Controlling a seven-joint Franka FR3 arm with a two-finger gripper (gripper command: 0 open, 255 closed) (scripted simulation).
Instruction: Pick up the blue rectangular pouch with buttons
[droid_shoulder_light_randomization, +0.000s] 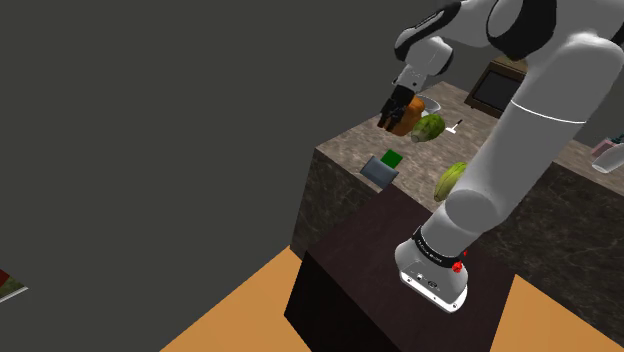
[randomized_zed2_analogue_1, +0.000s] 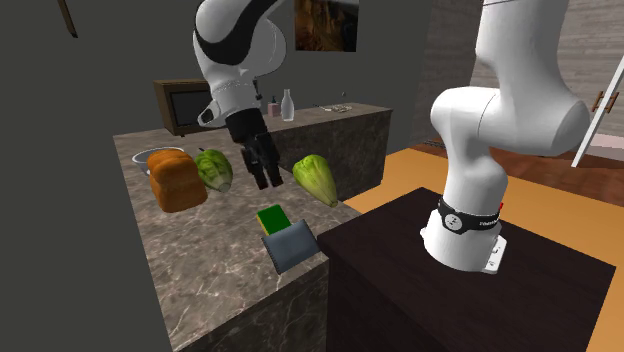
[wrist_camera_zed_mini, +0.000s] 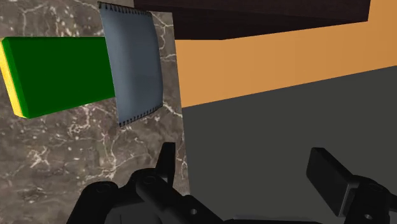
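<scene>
The pouch (randomized_zed2_analogue_1: 290, 245) is a grey-blue rectangle lying flat at the corner of the dark marble counter (randomized_zed2_analogue_1: 200, 270), close to its edge. In the shoulder view the pouch (droid_shoulder_light_randomization: 380, 170) touches a green and yellow block (droid_shoulder_light_randomization: 392, 158). My gripper (randomized_zed2_analogue_1: 265, 170) hangs open in the air above the counter, apart from the pouch and holding nothing. It shows in front of the bread in the shoulder view (droid_shoulder_light_randomization: 400, 105). In the wrist view the pouch (wrist_camera_zed_mini: 137, 67) lies ahead of the open gripper (wrist_camera_zed_mini: 248, 168), partly overlapping the green block (wrist_camera_zed_mini: 60, 73), with a toothed edge along its short sides.
An orange bread loaf (randomized_zed2_analogue_1: 176, 180) and two green lettuces (randomized_zed2_analogue_1: 213, 170) (randomized_zed2_analogue_1: 318, 180) sit on the counter behind the pouch. A bowl (droid_shoulder_light_randomization: 432, 103), a microwave (randomized_zed2_analogue_1: 182, 105) and a bottle (randomized_zed2_analogue_1: 288, 104) stand further back. The dark stand (randomized_zed2_analogue_1: 420, 290) adjoins the counter corner.
</scene>
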